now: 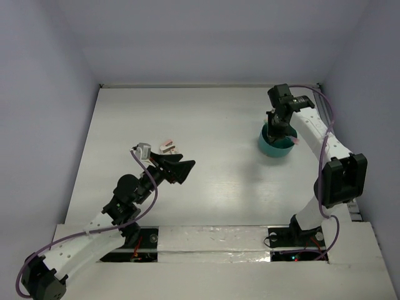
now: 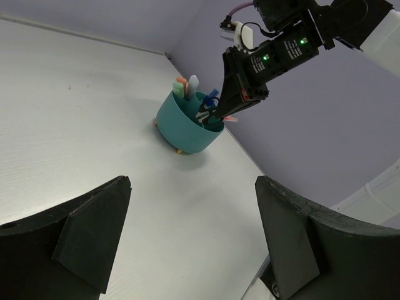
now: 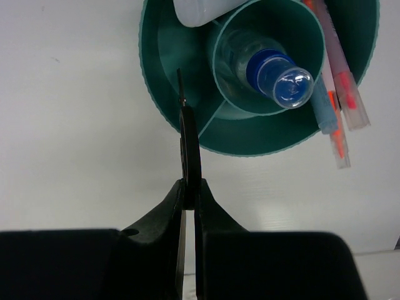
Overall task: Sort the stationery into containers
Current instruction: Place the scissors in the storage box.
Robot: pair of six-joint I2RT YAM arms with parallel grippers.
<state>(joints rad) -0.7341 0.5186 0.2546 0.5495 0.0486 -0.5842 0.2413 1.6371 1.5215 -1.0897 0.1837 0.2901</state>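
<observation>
Pinching thin black scissors, seen edge-on, in the clenched right tool. Tip reaching over the outer compartment of the small round teal plastic cup, far right on the white counter. Inside, a blue-capped clear bottle and pink-orange pens. On the left, hovering with the left tool released, spread wide, near small white-and-pink erasers.

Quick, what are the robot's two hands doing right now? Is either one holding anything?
Left gripper: open, empty.
Right gripper: shut on what looks like the scissors, edge-on, by the cup.
</observation>
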